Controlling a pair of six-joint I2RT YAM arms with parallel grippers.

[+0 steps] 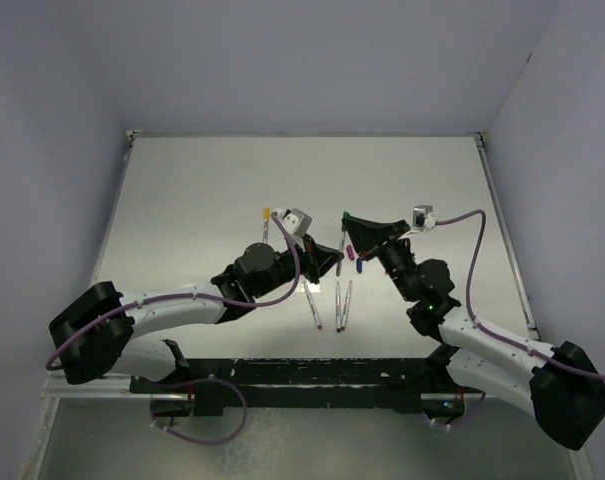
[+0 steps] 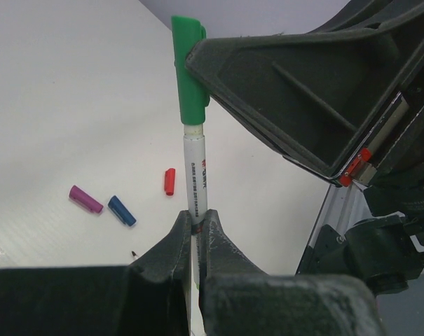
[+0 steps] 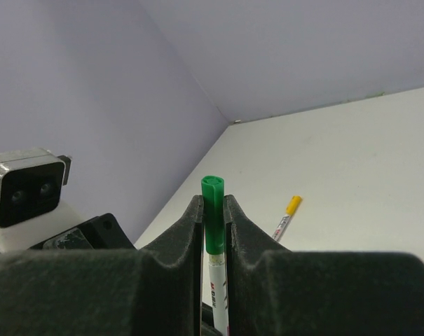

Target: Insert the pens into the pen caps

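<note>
My left gripper (image 2: 196,218) is shut on the lower barrel of a whitish pen (image 2: 196,175) that stands upright. A green cap (image 2: 189,77) sits on the pen's top end. My right gripper (image 3: 213,203) is shut on that green cap (image 3: 213,220). In the top view the two grippers meet at mid-table, left (image 1: 332,258) and right (image 1: 350,225). A pen with a yellow cap (image 1: 265,222) lies behind them and also shows in the right wrist view (image 3: 287,215). Three uncapped pens (image 1: 339,303) lie in front. Magenta (image 2: 85,199), blue (image 2: 121,211) and red (image 2: 169,181) caps lie loose.
The white table (image 1: 202,220) has lilac walls on three sides. The left wrist camera housing (image 3: 26,189) shows close to the right gripper's left. A black rail (image 1: 312,375) with the arm bases runs along the near edge.
</note>
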